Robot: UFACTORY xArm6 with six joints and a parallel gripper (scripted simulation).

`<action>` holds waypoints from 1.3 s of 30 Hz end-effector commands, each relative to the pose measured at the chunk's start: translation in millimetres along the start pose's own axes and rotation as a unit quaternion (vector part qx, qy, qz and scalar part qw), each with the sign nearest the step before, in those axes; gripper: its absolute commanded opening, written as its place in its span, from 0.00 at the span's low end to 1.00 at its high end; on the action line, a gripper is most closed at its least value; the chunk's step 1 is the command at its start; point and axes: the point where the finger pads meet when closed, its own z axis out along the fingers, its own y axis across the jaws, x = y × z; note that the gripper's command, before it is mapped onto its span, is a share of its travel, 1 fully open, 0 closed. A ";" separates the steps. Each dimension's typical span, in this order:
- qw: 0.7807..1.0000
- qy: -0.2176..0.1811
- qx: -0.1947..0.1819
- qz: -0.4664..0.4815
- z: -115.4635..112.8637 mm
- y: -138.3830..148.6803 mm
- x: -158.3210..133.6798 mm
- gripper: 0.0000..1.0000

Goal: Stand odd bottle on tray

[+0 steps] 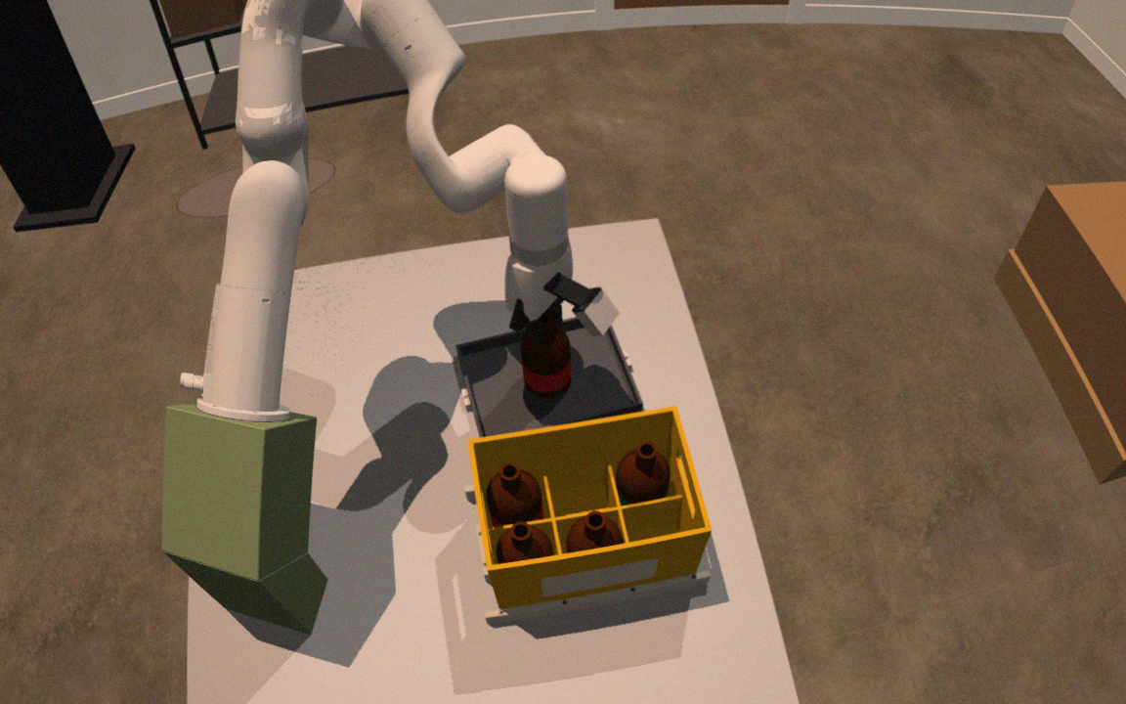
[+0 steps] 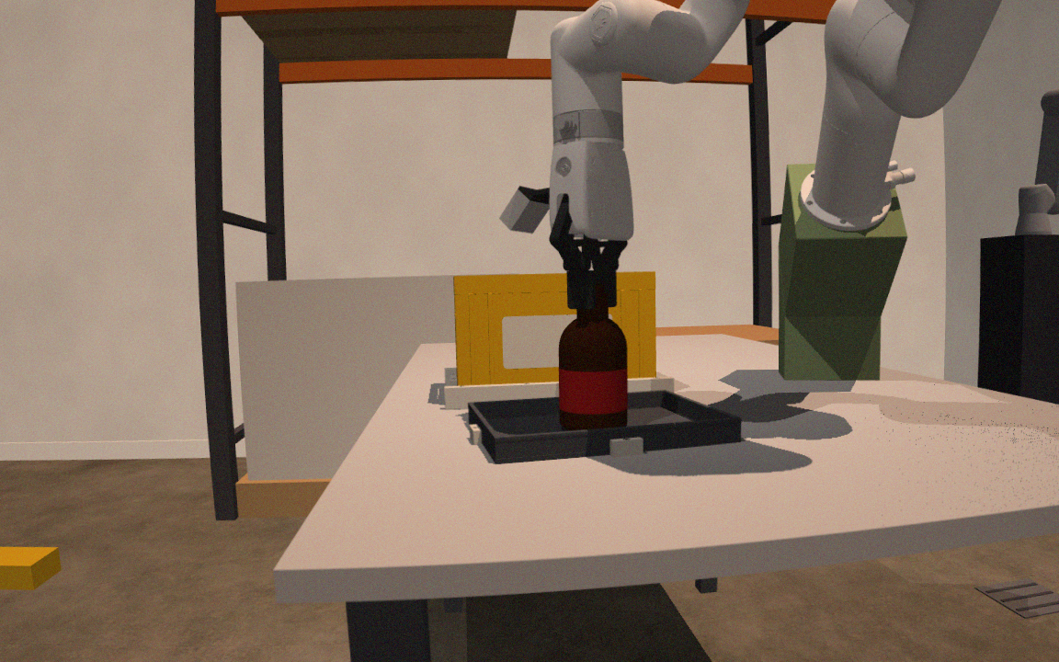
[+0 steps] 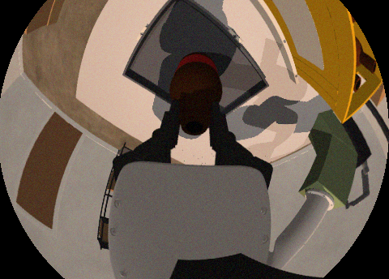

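The bottle (image 2: 592,370) was dark brown glass w/ a rounded shoulder, a short narrow neck and a broad red label band round its lower body. It stood upright inside the tray (image 2: 686,430), roughly mid-tray, its base hidden behind the near rim in the exterior view, so contact w/ the tray floor looked likely but couldn't be confirmed. The gripper (image 2: 590,288) hung straight above it, its black fingers closed partway on the neck from both sides, just below the mouth; in the wrist view the mouth showed between them. The tray was a shallow dark grey rectangle w/ a low rim and small pale tabs at its edges, and it held only that bottle. Just beside it, on the side away from the exterior cam, sat the crate (image 1: 602,578): yellow, tall-walled, split by thin dividers into 6 cells in 2 rows, w/ a pale panel on its long side, resting on a pale base. 4 brown bottles stood in it, upright, necks up: one in the back-left cell (image 1: 512,494), one in the back-right cell (image 1: 642,470), one front-left (image 1: 521,541), one front-middle (image 1: 593,530). Back-middle and front-right cells held none. Tray and crate both sat flat on the pale surface (image 2: 681,502), w/ the arm's green pedestal (image 1: 235,490) well apart to one side.
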 end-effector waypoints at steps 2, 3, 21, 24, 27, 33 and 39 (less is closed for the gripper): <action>1.000 0.001 0.001 0.000 -0.6 -0.7 0.6 0.00; 1.000 0.001 0.001 0.000 -0.6 -0.7 0.6 0.00; 1.000 0.001 0.001 0.000 -0.6 -0.7 0.6 1.00; 1.000 0.001 0.001 0.000 -0.6 -0.7 0.6 1.00; 1.000 0.001 0.001 0.000 -0.6 -0.7 0.6 1.00; 1.000 0.001 0.001 0.000 -0.6 -0.7 0.6 1.00; 1.000 0.001 0.001 0.000 -0.6 -0.7 0.6 1.00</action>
